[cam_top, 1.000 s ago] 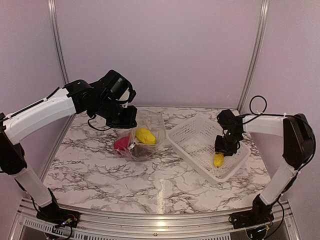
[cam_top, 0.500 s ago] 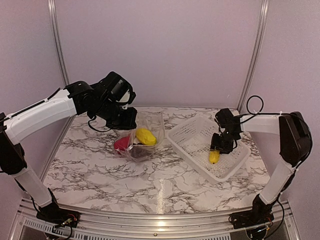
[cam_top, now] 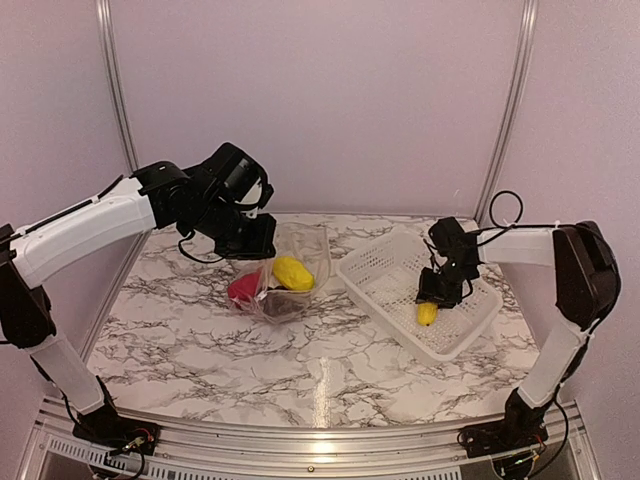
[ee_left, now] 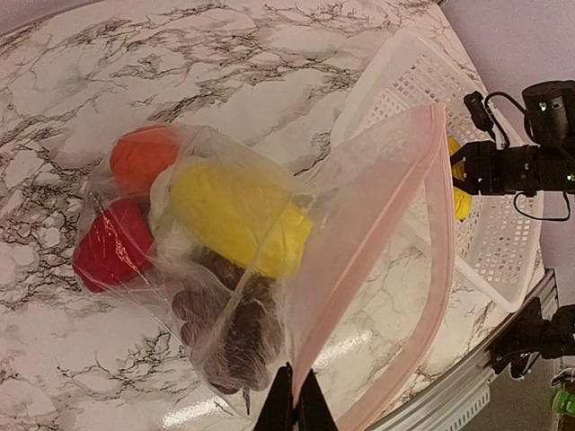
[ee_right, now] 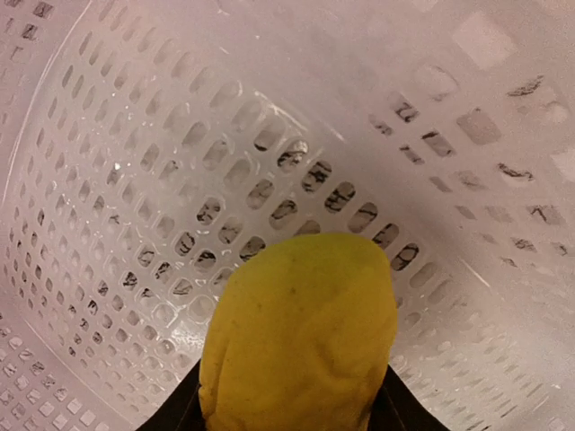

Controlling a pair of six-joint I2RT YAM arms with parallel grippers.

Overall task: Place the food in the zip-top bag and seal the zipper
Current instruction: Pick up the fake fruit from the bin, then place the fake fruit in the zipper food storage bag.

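Observation:
My left gripper (ee_left: pixel 295 404) (cam_top: pixel 266 248) is shut on the pink zipper (ee_left: pixel 438 206) of the clear zip-top bag (cam_top: pixel 296 262), holding its mouth up and open toward the basket. Inside the bag lie a yellow piece (ee_left: pixel 238 215), an orange fruit (ee_left: pixel 144 157), a red piece (ee_left: pixel 112 247) and dark purple grapes (ee_left: pixel 234 328). My right gripper (ee_right: pixel 287 411) (cam_top: pixel 433 298) is inside the white basket (cam_top: pixel 375 255), closing on a second yellow piece (ee_right: pixel 301 332) (cam_top: pixel 427 314) that fills the space between its fingers.
The lattice basket (ee_right: pixel 180 180) sits at the right of the marble table (cam_top: pixel 300 370), its left rim close to the bag's mouth. Metal frame posts (cam_top: pixel 115 90) and pale walls stand behind. A metal rail (cam_top: pixel 300 440) runs along the table's near edge.
My right gripper has moved a little left inside the basket with the yellow piece in it. The basket has barely moved. The left arm and bag have barely moved.

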